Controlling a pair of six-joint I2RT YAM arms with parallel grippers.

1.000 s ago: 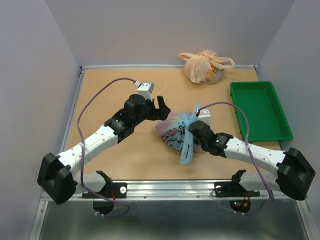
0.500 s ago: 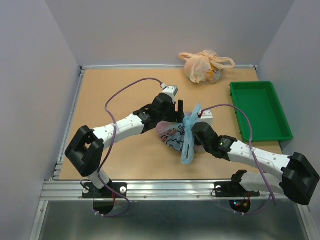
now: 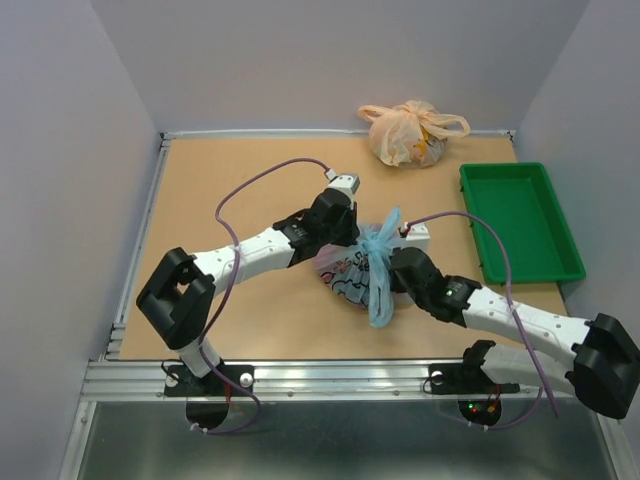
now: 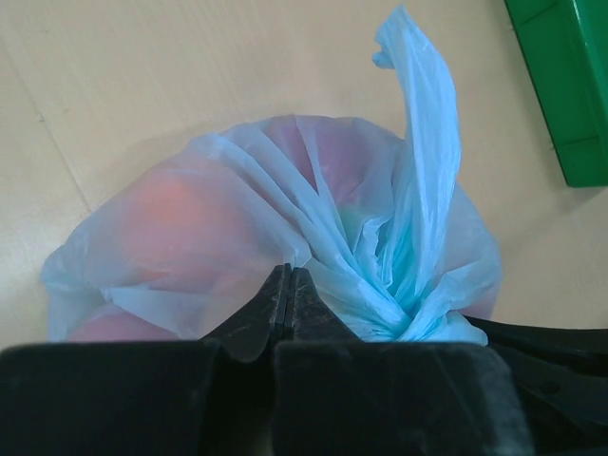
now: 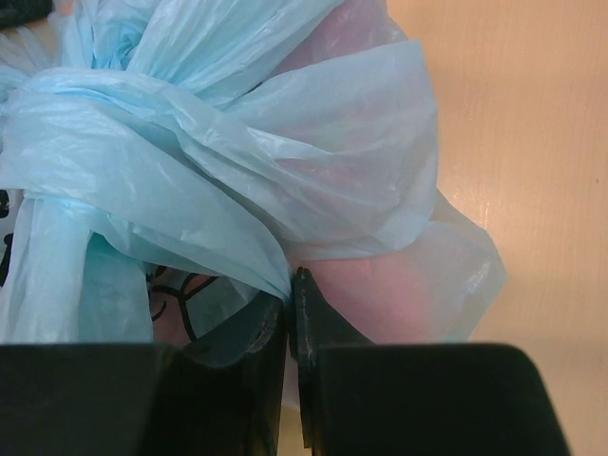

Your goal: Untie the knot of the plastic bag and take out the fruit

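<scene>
The left gripper has its jaws pressed together on a fold of the plastic bag, at about 10 o'clock from the knot. The right gripper is likewise clamped on a pleat of the blue film, just under the knot at its 4 o'clock. One loose handle strip trails toward 6 o'clock. The fruit shows as pink-orange rounds through the film, inside the tied bag at mid-table. A peach-orange bag sits at 1 o'clock and a green tray at 3 o'clock.
</scene>
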